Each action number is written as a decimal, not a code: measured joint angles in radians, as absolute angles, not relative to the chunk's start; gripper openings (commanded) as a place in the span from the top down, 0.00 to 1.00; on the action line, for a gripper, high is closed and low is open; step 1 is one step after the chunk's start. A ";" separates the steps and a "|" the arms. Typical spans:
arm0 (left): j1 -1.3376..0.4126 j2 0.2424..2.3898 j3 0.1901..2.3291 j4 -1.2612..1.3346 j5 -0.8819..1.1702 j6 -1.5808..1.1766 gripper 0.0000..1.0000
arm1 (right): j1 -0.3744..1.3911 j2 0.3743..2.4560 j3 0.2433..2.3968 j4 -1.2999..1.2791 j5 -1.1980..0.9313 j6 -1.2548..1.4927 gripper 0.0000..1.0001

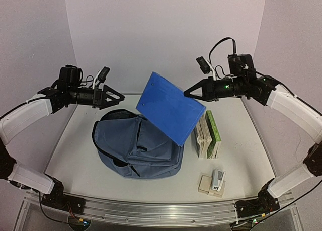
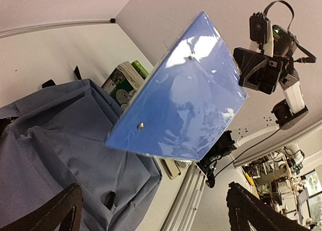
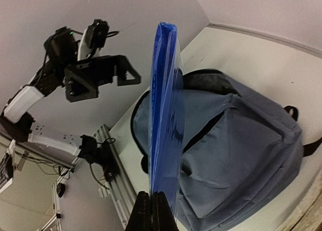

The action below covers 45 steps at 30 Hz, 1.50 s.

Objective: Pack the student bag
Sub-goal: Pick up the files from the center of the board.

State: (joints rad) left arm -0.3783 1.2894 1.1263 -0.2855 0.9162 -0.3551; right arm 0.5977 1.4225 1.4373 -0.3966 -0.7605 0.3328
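1. student bag (image 1: 136,145): slate-blue backpack, flat on the table (image 1: 75,155), left of centre, top opening unzipped.
2. blue plastic folder (image 1: 168,107): in the air, tilted, over the bag's right side.
3. right fingers (image 3: 143,216): clenched on the folder's edge.
4. left fingers (image 2: 60,211): spread wide, empty, above the bag's rear left.
5. books (image 1: 209,135): stacked just right of the bag.
6. small grey device (image 1: 217,178), possibly a stapler: near the table's front edge.
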 measured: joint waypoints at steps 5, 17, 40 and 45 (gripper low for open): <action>-0.412 1.343 1.150 -0.325 1.004 -0.292 0.00 | 0.614 1.456 1.437 -0.379 -0.911 0.334 1.00; -0.485 1.378 1.175 -0.349 1.204 -0.241 0.55 | 0.636 1.542 1.437 -0.321 -1.087 0.347 1.00; -0.292 1.291 1.071 -0.299 1.029 -0.465 1.00 | 0.825 1.545 1.406 -0.198 -0.421 0.294 0.07; -0.061 1.276 1.042 -0.220 0.893 -0.607 1.00 | 1.000 1.548 1.394 -0.150 -0.126 0.281 0.05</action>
